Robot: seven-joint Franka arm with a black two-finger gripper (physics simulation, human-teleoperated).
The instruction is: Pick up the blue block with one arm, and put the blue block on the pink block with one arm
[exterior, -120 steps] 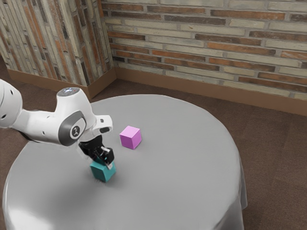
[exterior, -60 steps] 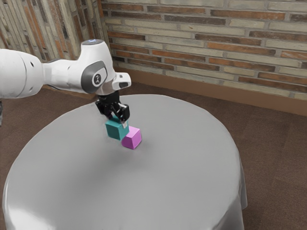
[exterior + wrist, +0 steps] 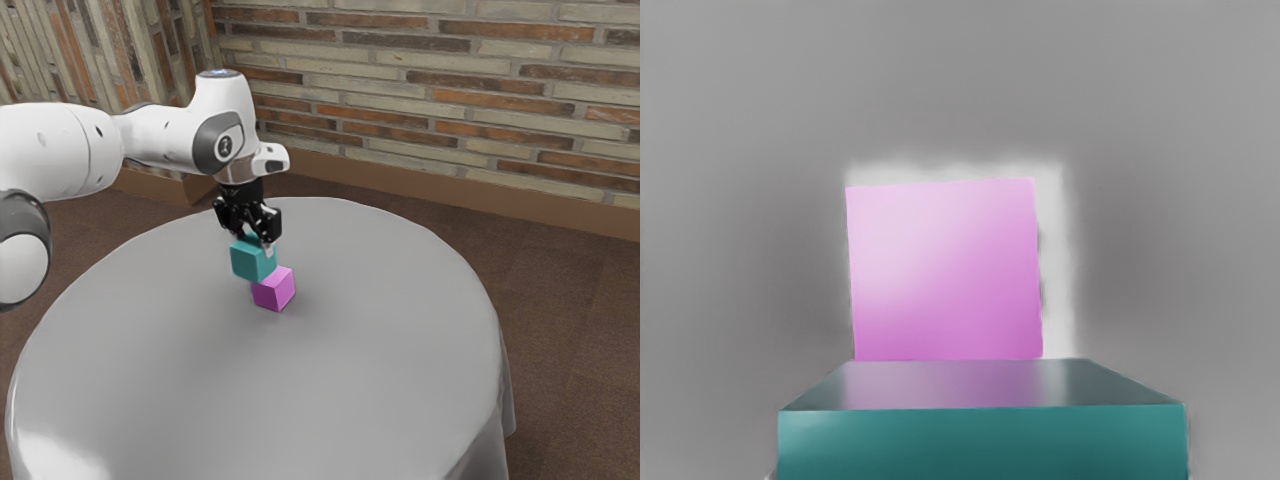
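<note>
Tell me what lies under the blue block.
The pink cube sits below the held teal-blue cube, offset toward the exterior view's right, on the grey tablecloth. Its near edge is covered; contact cannot be told.

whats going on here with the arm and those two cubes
The arm's gripper is shut on the blue block, holding it in the air close above the pink block, which sits on the round grey table. The wrist view shows the pink top beyond the blue block, so it is not yet set down.
</note>
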